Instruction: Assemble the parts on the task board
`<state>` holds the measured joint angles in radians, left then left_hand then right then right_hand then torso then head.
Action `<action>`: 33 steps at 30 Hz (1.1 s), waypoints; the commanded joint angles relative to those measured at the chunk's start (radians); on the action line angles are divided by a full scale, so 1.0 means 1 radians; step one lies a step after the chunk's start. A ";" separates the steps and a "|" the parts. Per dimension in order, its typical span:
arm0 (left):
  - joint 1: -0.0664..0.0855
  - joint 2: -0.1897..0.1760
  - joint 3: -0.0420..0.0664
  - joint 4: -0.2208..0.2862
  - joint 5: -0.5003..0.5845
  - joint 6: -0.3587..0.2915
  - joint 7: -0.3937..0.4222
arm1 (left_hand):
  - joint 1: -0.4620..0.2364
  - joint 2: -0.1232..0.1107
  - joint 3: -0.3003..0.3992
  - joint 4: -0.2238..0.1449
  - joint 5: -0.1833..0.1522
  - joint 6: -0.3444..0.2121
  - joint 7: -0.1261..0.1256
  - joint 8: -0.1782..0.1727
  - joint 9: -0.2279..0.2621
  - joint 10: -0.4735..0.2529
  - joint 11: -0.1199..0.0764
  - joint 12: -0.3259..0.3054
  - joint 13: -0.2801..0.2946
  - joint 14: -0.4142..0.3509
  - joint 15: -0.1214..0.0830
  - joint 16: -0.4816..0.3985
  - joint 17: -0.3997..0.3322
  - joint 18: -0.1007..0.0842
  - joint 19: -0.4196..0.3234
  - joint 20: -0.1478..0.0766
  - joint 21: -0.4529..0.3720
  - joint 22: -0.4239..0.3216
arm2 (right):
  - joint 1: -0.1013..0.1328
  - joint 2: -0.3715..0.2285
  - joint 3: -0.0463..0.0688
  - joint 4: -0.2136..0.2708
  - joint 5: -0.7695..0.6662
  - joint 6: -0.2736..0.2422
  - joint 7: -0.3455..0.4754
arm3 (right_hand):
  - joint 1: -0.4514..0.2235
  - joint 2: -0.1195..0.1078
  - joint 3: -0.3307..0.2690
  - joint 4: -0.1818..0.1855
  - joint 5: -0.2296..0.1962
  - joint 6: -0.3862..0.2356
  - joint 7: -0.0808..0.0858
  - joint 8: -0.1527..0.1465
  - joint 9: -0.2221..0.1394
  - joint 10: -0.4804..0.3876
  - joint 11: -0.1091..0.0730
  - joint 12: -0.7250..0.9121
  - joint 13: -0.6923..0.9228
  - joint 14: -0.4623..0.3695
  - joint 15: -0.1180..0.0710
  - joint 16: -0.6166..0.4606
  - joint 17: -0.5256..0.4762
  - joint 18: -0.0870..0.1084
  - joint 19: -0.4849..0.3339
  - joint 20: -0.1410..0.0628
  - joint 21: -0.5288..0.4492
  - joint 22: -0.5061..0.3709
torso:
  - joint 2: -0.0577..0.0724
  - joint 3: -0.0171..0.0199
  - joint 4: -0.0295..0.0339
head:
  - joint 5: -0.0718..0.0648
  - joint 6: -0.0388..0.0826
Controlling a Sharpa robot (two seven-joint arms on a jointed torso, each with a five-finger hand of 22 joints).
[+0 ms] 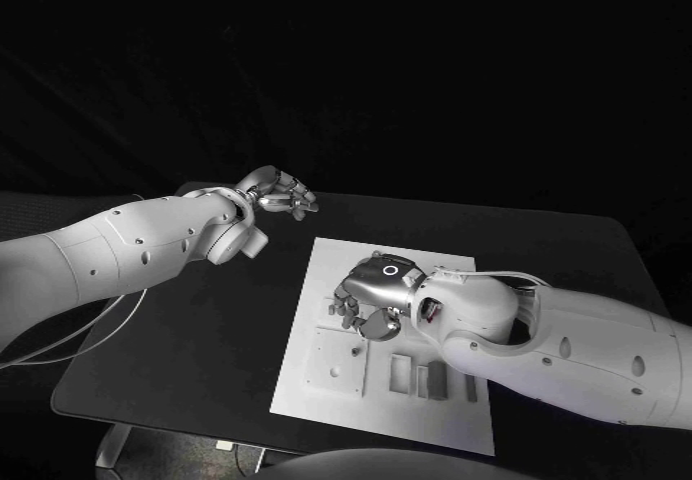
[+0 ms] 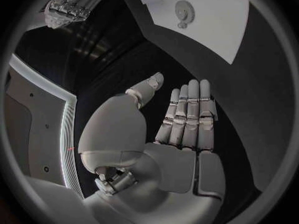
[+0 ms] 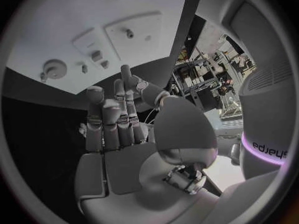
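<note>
1. The tabletop (image 1: 202, 340) is black and spans the head view, carrying everything in play.

2. The task board (image 1: 325, 400), a long white plate, sits mid-table with its long axis running roughly 12 to 6 o'clock, tipped a touch toward 1 o'clock at the far end.

3. The right robot hand (image 1: 372, 295) hangs over the board's middle, palm down, fingers loosely curled and parted. A small grey peg is in its grasp, and the right wrist view shows it between thumb and fingers (image 3: 115, 119).

4. The left robot hand (image 1: 278, 195) is off the board, up at about 11 o'clock from it, above the tabletop's far edge. Its fingers (image 2: 190, 114) are straight and close together, grasping nothing.

5. The parts (image 1: 430, 380) are small grey pieces, standing in a row at the board's near end, about 5 o'clock from the right robot hand and just beside it.

6. A round geared piece (image 2: 184, 10) sits on the board too; the left wrist view catches it.

7. My call: the right robot hand is clearly nearer, so placing the peg looks like its job, a short reach to the square plate toward 7 o'clock.
</note>
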<state>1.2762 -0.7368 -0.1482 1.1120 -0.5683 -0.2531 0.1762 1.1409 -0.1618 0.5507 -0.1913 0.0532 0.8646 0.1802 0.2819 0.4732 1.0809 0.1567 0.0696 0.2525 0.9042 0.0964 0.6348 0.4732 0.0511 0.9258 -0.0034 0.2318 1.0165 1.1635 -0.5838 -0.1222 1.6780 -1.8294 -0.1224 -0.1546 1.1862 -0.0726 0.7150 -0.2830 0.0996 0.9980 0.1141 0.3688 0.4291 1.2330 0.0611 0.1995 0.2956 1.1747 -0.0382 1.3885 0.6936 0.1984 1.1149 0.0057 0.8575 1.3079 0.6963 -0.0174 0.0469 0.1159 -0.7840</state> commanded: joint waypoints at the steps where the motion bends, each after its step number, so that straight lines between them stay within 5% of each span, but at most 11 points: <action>1: 0.000 0.007 0.001 -0.013 0.001 0.008 0.012 | 0.008 -0.002 -0.001 0.003 0.002 -0.006 0.000 0.004 -0.001 -0.006 0.001 0.004 -0.002 0.009 -0.001 -0.007 0.002 0.017 0.004 0.000 -0.007 0.001 | -0.004 0.026 -0.004 -0.004 -0.038 0.024 0.010 | -0.001 0.010 0.004 -0.001 0.005 0.011 0.006 0.009 0.009 0.009 0.002 0.004 0.001 0.001 -0.007 -0.004 0.001 0.063 0.004 -0.006 0.006 0.016 | -0.006 -0.0046 0.0023 | 0.015 -0.004; 14: 0.000 0.022 0.001 -0.027 0.001 0.013 0.011 | 0.008 -0.002 -0.001 0.003 0.002 -0.006 0.000 0.004 -0.001 -0.006 0.001 0.004 -0.002 0.009 0.000 -0.009 0.003 0.016 0.003 0.000 -0.008 0.001 | -0.038 0.108 -0.042 -0.051 -0.065 0.043 0.019 | -0.002 0.011 0.005 -0.002 0.005 0.010 0.007 0.008 0.009 0.008 0.003 0.003 0.001 0.001 -0.007 -0.005 0.001 0.063 0.004 -0.006 0.006 0.016 | -0.003 -0.0043 0.0033 | 0.070 -0.030; 21: 0.000 0.024 0.001 -0.028 0.001 0.015 0.010 | 0.008 -0.002 -0.002 0.003 0.002 -0.006 0.000 0.005 -0.001 -0.006 0.001 0.004 -0.002 0.009 0.000 -0.010 0.004 0.016 0.003 0.000 -0.008 0.001 | -0.044 0.118 -0.081 -0.065 -0.078 0.052 0.021 | -0.002 0.012 0.005 -0.003 0.005 0.009 0.007 0.007 0.009 0.008 0.003 0.002 0.001 0.001 -0.007 -0.005 0.001 0.063 0.004 -0.007 0.006 0.016 | -0.004 -0.0031 0.0011 | 0.085 -0.042; 33: 0.000 0.026 0.001 -0.037 0.001 0.018 0.012 | 0.004 -0.001 -0.004 0.006 0.002 -0.006 0.001 0.004 -0.002 -0.006 0.001 0.004 -0.002 0.009 0.001 -0.012 0.007 0.016 0.003 0.001 -0.009 0.002 | -0.077 0.125 -0.094 -0.080 -0.117 0.043 0.015 | -0.003 0.013 0.005 -0.004 0.005 0.010 0.007 0.007 0.009 0.008 0.003 0.002 0.001 0.001 -0.007 -0.005 0.001 0.063 0.004 -0.007 0.006 0.016 | -0.004 -0.0028 0.0001 | 0.105 -0.038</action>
<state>1.2757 -0.7142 -0.1482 1.0764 -0.5683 -0.2479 0.1770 1.1409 -0.1618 0.5482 -0.1888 0.0532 0.8646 0.1801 0.2818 0.4729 1.0809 0.1567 0.0696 0.2512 0.9042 0.0964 0.6266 0.4789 0.0582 0.9258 -0.0033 0.2280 1.0170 1.0867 -0.4600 -0.2169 1.5982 -1.9100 -0.0884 -0.1432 1.1795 -0.0706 0.7162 -0.2873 0.1015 0.9958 0.1164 0.3689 0.4291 1.2313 0.0629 0.1972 0.2952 1.1755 -0.0374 1.3885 0.6936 0.1985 1.1204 0.0040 0.8574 1.3076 0.6925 -0.0197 0.0481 0.2179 -0.8246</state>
